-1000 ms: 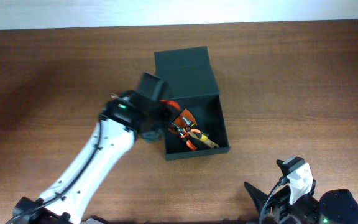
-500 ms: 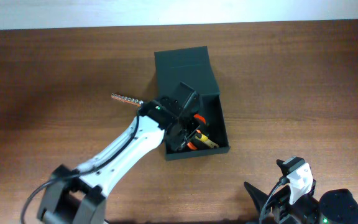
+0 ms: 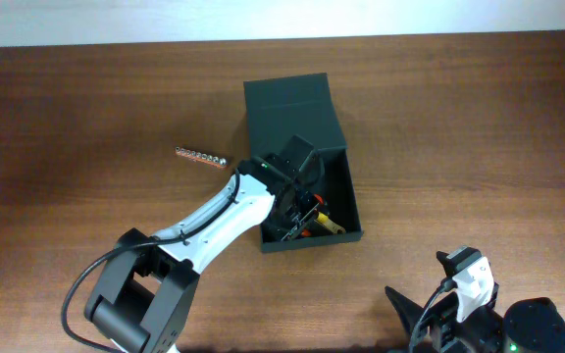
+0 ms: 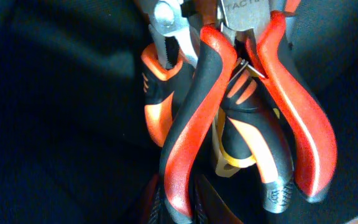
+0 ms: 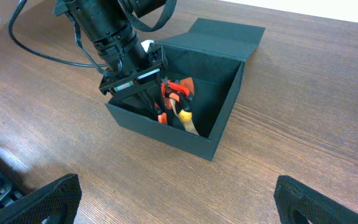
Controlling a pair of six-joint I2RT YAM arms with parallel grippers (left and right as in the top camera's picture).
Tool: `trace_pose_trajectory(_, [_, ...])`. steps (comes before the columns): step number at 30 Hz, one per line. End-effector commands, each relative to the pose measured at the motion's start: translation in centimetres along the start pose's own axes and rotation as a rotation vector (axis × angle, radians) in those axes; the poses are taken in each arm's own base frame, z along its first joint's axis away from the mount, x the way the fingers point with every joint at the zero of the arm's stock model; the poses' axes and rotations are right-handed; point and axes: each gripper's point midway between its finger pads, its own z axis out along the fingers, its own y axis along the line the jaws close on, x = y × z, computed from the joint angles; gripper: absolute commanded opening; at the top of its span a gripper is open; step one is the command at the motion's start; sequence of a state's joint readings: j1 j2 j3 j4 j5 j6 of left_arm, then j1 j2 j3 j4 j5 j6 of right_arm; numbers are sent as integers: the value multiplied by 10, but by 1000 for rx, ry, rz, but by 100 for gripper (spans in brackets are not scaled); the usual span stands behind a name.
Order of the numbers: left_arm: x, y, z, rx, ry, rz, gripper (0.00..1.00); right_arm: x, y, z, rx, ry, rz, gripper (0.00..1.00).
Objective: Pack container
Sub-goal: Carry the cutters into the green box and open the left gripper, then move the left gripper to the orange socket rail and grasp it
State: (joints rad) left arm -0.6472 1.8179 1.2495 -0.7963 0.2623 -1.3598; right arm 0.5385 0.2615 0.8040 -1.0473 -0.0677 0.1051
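The container (image 3: 352, 201) is a dark green square box in the middle of the table, its flap lid (image 3: 290, 106) folded open at the back. It also shows in the right wrist view (image 5: 166, 134). My left gripper (image 3: 296, 208) reaches down inside it and is opening to let go of one handle of the red-and-black pliers (image 4: 191, 118); its fingers (image 4: 182, 205) flank the handle's end. Orange-handled pliers (image 4: 247, 127) lie under them on the box floor (image 3: 320, 222). My right gripper (image 5: 182, 202) is open and empty over bare table at the front right.
A short beaded metal rod (image 3: 199, 154) lies on the wooden table left of the box. The left arm (image 5: 114, 37) leans over the box's left wall. The table's far edge runs along the top of the overhead view.
My left gripper moved from outside the box's left wall to the right and down into the box with the red pliers. The metal rod is now uncovered. The right arm has not moved.
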Motion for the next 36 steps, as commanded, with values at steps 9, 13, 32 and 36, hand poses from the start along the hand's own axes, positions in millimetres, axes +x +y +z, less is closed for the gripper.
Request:
trace_pose_trajectory(9, [-3, -20, -26, 99, -50, 15, 33, 0, -1, -1, 8, -9, 6, 99])
trace_pose_trajectory(13, [-10, -29, -57, 173, -133, 28, 45, 0, -1, -1, 8, -9, 6, 99])
trace_pose_trajectory(32, [-178, 9, -213, 102, -513, -181, 99, 0, -1, -1, 8, -9, 6, 99])
trace_pose_trajectory(36, [-202, 16, -195, 13, -463, -207, 99, 0, -1, -1, 8, -9, 6, 99])
